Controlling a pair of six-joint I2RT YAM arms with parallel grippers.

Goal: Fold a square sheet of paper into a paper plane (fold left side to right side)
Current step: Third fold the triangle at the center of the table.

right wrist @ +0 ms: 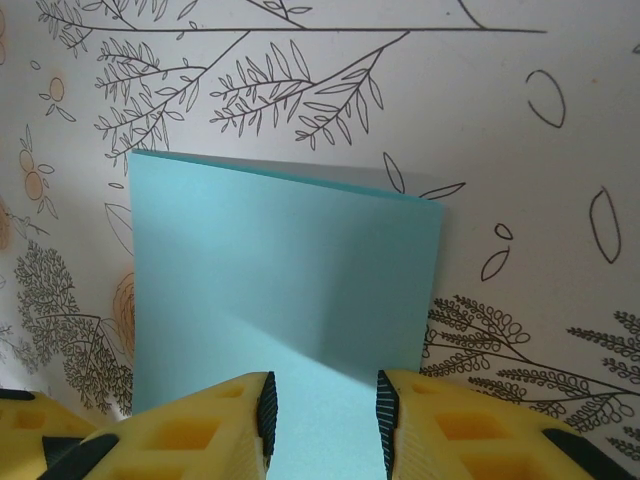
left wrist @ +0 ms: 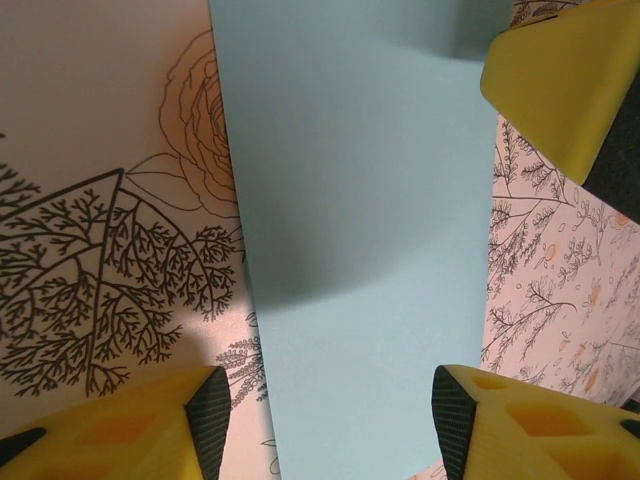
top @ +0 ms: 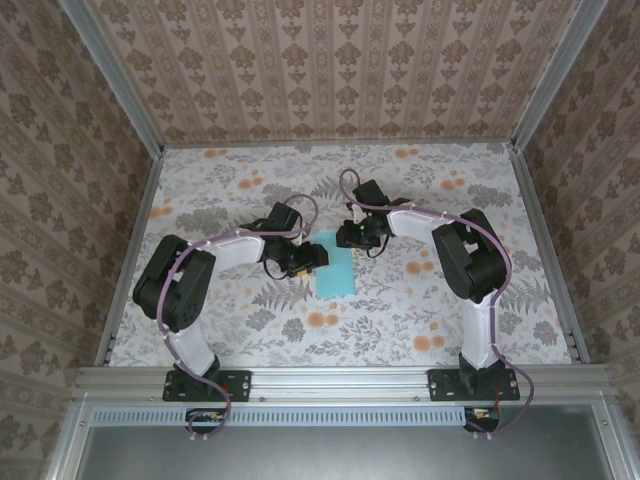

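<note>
square sheet of paper [top: 337,275]: flat on floral table [top: 250,190], apparently doubled over | left gripper [left wrist: 320,420]: above sheet, jaws half-spread astride it, gripping nothing, likely poised to press the crease | right gripper [right wrist: 322,410]: at sheet's far edge, jaws narrowly apart, nothing pinched

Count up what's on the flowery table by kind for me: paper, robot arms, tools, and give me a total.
Cyan-blue square paper sheet: 1
White-and-black robot arms, left arm and right arm: 2
Yellow-fingered tools, left tool and right tool: 2
Total: 5
</note>
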